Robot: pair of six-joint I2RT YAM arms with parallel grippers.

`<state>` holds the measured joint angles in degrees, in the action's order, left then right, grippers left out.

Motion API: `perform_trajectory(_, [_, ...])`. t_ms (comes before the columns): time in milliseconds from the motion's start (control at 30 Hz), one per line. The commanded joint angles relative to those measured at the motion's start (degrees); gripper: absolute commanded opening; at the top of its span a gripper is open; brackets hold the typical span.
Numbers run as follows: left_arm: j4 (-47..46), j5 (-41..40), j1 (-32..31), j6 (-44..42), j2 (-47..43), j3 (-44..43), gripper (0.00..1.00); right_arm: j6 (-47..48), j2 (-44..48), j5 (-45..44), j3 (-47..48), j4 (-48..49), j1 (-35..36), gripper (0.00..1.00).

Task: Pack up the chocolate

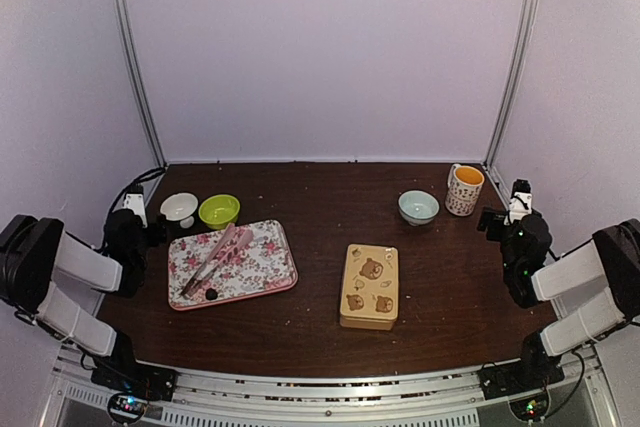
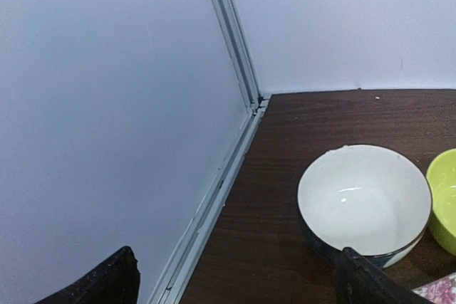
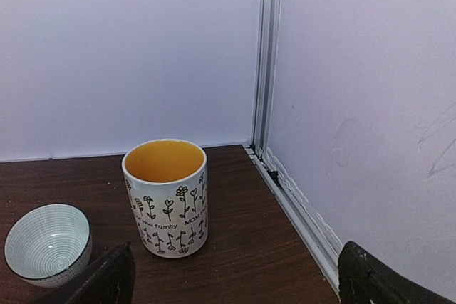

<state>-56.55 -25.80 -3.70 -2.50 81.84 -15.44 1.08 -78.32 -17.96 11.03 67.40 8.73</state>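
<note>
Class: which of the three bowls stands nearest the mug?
The pale blue bowl, beside the mug; the white bowl and green bowl sit far left.

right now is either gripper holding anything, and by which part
Nothing is held. The left gripper and the right gripper both show fingers spread wide with nothing between them; the pink tongs lie on the floral tray.

On the mug (image 3: 167,201) at the far right corner of my bench (image 3: 235,247) I read "the family" and, beside it, "MOM"; further letters curve out of sight.
</note>
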Motion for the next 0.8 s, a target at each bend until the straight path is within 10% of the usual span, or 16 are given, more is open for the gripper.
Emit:
perform_trajectory(0, [-7.5,7.1,0.9,-0.7,0.3,-0.2,0.98,-0.6,0.3,0.2,1.2,-0.4,-0.5,1.0])
perform_trajectory(767, [-5.0,10.2,2.5,0.0,0.0,-1.9,0.98,-0.8,0.2,0.4,1.6,-1.1,-0.6,1.0])
